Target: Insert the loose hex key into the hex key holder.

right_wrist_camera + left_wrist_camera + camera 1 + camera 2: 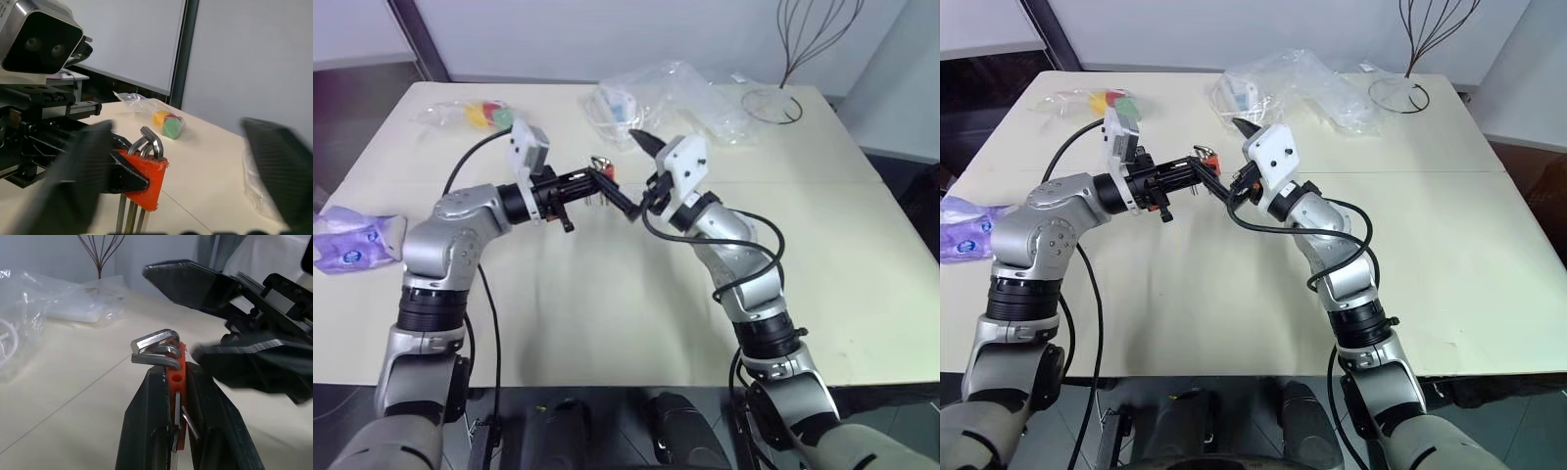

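Holding the hex key holder (177, 377) clamped in our left gripper (178, 396) above the table (607, 294) centre, we keep our right gripper (181, 161) spread wide, released, at its three o'clock; keys sit seated in the block.

Cream surface in a pale-walled room, dark floor at the edges.

Surface (607, 294): rectangular, cream, faint seam lines across the top. Wall (607, 29) behind it light grey-white, with a dark slanted post (419, 39) at the far left corner. Dark floor (352, 98) visible to the left and again at the right edge. In the right wrist view, a dark vertical frame (178, 54) splits two pale panels. Light even and soft, no hard shadows on the top.
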Available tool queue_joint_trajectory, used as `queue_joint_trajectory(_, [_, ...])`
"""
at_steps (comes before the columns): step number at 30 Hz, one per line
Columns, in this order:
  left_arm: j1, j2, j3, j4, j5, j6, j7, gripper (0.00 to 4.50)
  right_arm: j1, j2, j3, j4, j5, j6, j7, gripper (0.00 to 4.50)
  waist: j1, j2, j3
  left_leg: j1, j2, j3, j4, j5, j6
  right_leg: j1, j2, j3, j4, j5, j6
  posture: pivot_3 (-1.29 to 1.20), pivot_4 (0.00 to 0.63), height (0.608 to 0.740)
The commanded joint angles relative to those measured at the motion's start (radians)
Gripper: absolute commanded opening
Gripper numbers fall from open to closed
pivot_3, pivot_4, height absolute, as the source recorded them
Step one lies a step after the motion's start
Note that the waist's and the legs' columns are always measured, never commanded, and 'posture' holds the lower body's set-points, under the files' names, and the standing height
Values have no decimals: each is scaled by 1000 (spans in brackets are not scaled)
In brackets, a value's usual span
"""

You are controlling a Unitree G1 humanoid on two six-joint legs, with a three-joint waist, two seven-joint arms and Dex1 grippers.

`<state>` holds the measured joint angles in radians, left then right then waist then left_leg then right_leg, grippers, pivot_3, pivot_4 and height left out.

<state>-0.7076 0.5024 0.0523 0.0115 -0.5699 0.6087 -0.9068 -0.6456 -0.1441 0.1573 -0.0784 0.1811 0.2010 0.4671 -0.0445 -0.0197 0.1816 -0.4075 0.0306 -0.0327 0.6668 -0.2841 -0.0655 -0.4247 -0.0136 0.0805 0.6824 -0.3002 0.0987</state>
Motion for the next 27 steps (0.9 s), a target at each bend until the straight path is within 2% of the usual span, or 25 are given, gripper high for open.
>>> queue_joint_trajectory(1, [-20, -1, 19, -30, -13, -10, 3, 0, 35, -12, -18, -101, 41, 28, 20, 4460, 0, 0, 0, 0, 0, 0, 0, 0, 0, 0, 0, 0, 0, 0, 0, 0, 150, 740])
queue_joint_trajectory(6, [0, -27, 18, -43, -38, 24, 25, 0, 126, -62, -78, -207, 95, 88, 29, 4460, 4, 0, 0, 0, 0, 0, 1, 0, 0, 0, -1, 0, 0, 0, 0, 0, 150, 740])
queue_joint_trajectory(13, [69, -119, -14, -10, -73, 123, 72, 0, 269, -157, -191, -251, 88, 125, -11, 4460, 3, 0, 0, 0, -1, 0, 1, 0, 0, 0, 0, 0, 0, 0, 0, 0, 150, 740])
queue_joint_trajectory(19, [57, -245, -7, 121, -122, 262, 125, 0, 393, -199, -257, -289, 84, 137, -52, 4460, 5, 0, -1, 0, -1, 0, 1, 0, 0, 1, 0, 0, 0, 0, 0, 0, 150, 740])
queue_joint_trajectory(27, [1, -365, -30, 311, -97, 347, 155, 0, 474, -200, -250, -358, 60, 145, -101, 4460, 3, 0, -1, 1, -1, 0, 1, 0, 0, 1, 1, 1, 1, 0, 0, 0, 150, 740])
